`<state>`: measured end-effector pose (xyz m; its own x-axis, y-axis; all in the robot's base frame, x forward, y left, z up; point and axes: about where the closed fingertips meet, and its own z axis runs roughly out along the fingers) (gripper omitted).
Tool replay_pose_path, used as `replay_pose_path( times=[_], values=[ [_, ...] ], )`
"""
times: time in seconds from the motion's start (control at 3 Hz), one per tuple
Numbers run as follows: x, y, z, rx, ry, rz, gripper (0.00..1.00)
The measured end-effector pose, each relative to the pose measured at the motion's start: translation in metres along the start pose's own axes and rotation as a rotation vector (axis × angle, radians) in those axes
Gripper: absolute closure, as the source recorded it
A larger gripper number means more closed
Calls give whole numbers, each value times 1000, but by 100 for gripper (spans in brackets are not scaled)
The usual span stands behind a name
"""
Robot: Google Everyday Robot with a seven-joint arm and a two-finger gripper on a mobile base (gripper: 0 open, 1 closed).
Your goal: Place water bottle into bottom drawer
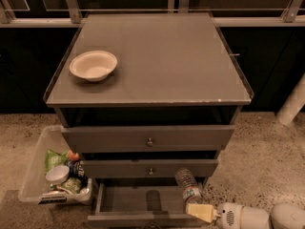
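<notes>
Water bottle [187,184] sticks up from the pincer [198,211], which is squeezed on its low end, just above the right side of the open bottom drawer [125,200].

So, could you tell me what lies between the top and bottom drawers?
The middle drawer, in the camera view; the gripper, lower right, holds the water bottle.

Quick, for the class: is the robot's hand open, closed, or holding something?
The hand: closed on the water bottle, low over the bottom drawer's right end.
</notes>
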<state>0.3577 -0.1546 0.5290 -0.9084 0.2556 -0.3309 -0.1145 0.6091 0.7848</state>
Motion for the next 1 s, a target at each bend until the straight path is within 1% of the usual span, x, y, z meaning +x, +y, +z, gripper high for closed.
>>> replay_pose_path(
  times=[0.33,0.67,1.0],
  values=[
    [4,-25,14,5,17,68,100],
    [16,-62,48,36,51,117,100],
    [24,-86,80,85,94,118,100]
  ],
)
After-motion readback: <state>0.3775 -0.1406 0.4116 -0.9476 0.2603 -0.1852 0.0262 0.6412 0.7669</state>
